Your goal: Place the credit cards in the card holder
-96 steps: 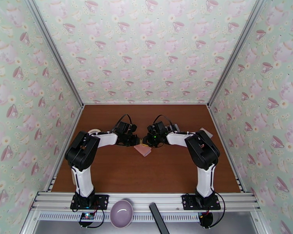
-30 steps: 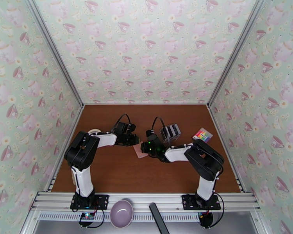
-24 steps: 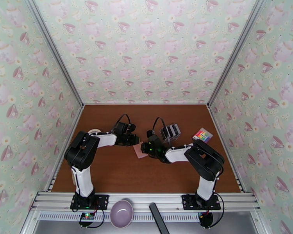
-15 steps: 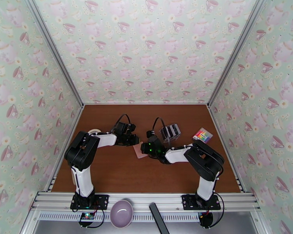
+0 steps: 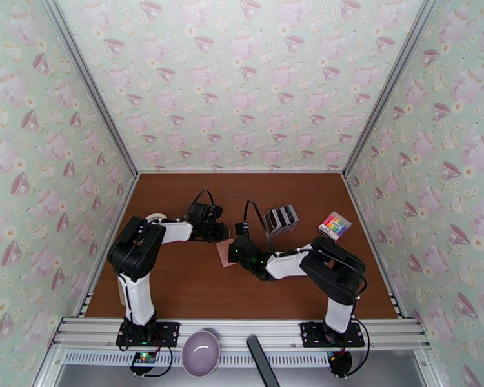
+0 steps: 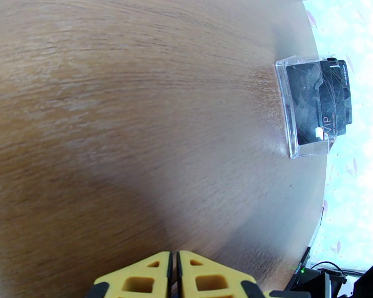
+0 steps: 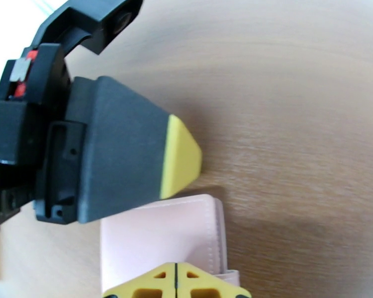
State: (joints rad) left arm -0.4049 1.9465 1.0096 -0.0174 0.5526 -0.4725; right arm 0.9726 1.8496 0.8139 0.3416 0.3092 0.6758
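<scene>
The pink card holder (image 5: 224,254) lies closed and flat on the brown table (image 5: 197,285), and is large in the right wrist view (image 7: 156,239). My left gripper (image 5: 221,235) is shut. Its yellow fingertip (image 7: 180,156) touches the holder's far edge. My right gripper (image 5: 237,254) is shut too, and its tips (image 7: 175,283) lie over the holder's near edge by the snap tab (image 7: 229,276). Whether they pinch it is unclear. The credit cards (image 5: 281,218), a dark-and-light block, stand upright in a clear stand (image 6: 313,109) behind the right arm, untouched.
A multicoloured small box (image 5: 334,223) lies at the right side of the table. A white roll (image 5: 155,217) peeks out behind the left arm. A lilac bowl (image 5: 200,353) and a black bar (image 5: 261,360) sit on the front rail. Patterned walls enclose the table.
My right gripper has shifted left and toward the front, with its forearm swinging along. The card holder has slid slightly left. The left gripper has barely moved.
</scene>
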